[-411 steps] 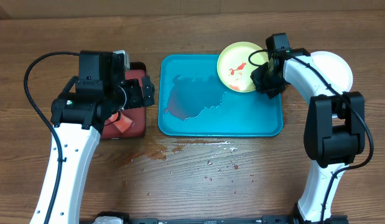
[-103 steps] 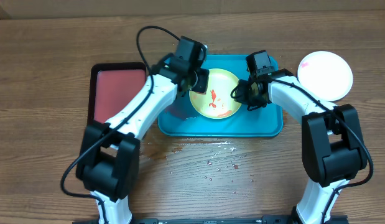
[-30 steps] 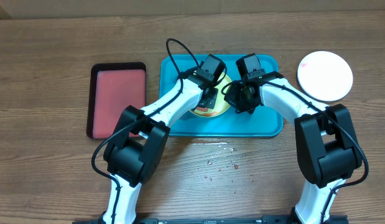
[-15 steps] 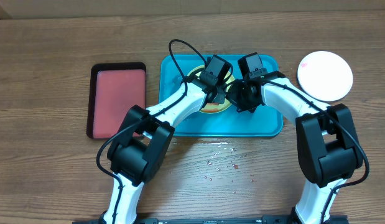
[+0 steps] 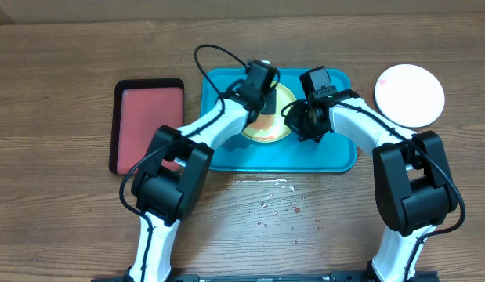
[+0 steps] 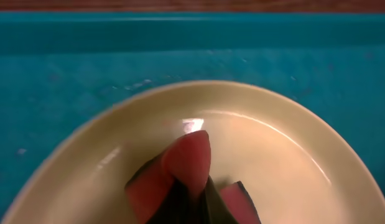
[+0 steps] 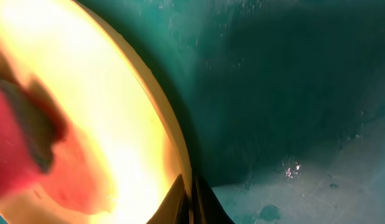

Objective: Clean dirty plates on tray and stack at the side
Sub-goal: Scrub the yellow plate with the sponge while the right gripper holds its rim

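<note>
Left gripper (image 6: 191,194): pressed onto a red sponge (image 6: 187,158), dark fingers pinching it from both sides, only the sponge's rounded tip sticking out. Sponge tip sits on the pale centre of the yellow-green plate (image 6: 285,143), roughly mid-plate, with a glossy highlight just above it.

Right gripper (image 7: 190,202): fingers nearly together, clamped on the thin rim of the same plate at its right edge. Dark shadow under the rim on that side, so that edge looks raised off the tray floor; cannot tell by how much. The sponge shows as a red blur at far left of the right wrist view.

The plate is inside the teal tray (image 5: 336,153), upper middle part, between the two grippers, with both arms converging on it. Tray floor is wet, droplets visible near the right fingers.

White plate (image 5: 409,95) lies on the table (image 5: 70,63) right of the tray, apart from it, faint pink marks on it. Black-rimmed red tray (image 5: 148,125) sits left of the teal tray. Wet specks (image 5: 267,205) are scattered on the table in front of the teal tray.
</note>
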Action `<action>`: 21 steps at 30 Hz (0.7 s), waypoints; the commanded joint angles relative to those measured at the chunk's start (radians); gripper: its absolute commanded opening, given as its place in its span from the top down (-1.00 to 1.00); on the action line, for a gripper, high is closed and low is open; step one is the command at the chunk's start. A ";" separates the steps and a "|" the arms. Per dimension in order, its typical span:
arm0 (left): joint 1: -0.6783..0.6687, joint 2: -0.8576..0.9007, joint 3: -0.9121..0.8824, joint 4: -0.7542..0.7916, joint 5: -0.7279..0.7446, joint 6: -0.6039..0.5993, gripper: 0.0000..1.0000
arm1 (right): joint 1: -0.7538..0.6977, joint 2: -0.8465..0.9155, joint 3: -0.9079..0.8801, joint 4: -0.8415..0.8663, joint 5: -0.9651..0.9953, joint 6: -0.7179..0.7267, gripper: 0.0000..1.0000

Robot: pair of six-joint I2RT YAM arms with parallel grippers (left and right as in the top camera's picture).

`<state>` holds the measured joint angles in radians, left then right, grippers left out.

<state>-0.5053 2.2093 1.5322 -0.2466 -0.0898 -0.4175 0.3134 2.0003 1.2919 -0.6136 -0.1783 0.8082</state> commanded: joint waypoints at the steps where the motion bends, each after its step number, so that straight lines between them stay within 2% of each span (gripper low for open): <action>1: 0.028 0.029 -0.019 -0.026 -0.022 -0.017 0.92 | 0.006 0.009 -0.004 -0.015 -0.010 -0.001 0.92; 11: 0.035 0.011 -0.017 -0.310 -0.056 0.048 0.92 | 0.006 0.009 -0.004 -0.015 -0.006 -0.001 0.92; 17: 0.012 -0.021 -0.016 -0.438 0.026 0.111 0.91 | 0.005 0.009 -0.004 0.005 -0.006 0.000 0.92; 21: -0.007 -0.033 -0.016 -0.464 0.120 0.135 0.92 | 0.005 0.009 -0.004 0.011 -0.006 0.000 0.92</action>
<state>-0.4870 2.1529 1.5593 -0.6735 -0.0795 -0.3309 0.3168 2.0006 1.2915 -0.6212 -0.1982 0.8021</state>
